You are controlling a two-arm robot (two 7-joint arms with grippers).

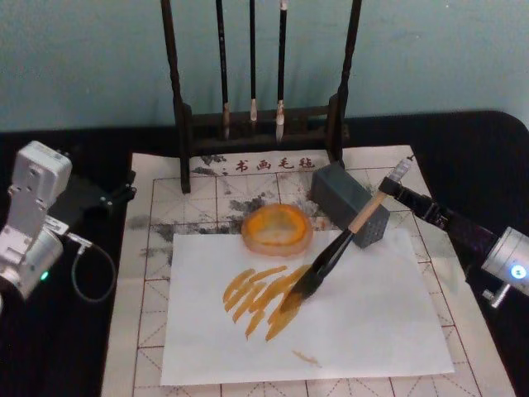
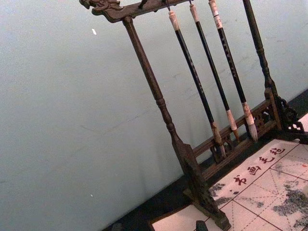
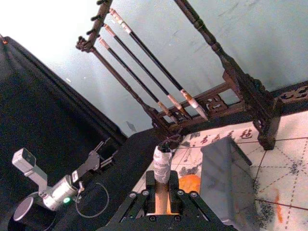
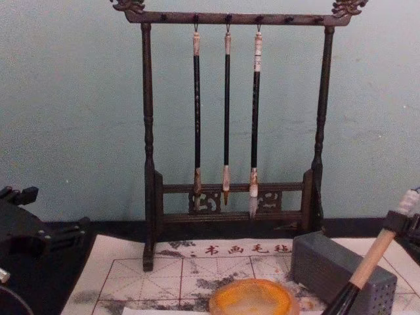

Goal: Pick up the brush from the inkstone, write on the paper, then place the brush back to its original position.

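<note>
Right gripper (image 1: 395, 185) grasping the brush (image 1: 347, 238) by its far end.
Bristles rest on orange strokes (image 1: 258, 296) on the white sheet (image 1: 372, 318) atop the paper (image 1: 142, 331), just near of the inkstone (image 1: 278, 229); left gripper (image 1: 121, 191), released, parked left.

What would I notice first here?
The big brush, held by the right gripper, touches its dark bristles to the white sheet among orange-brown strokes. Beside it sits a round orange dish, and three thin brushes hang on a dark rack at the back. The left gripper sits idle at the left.
</note>
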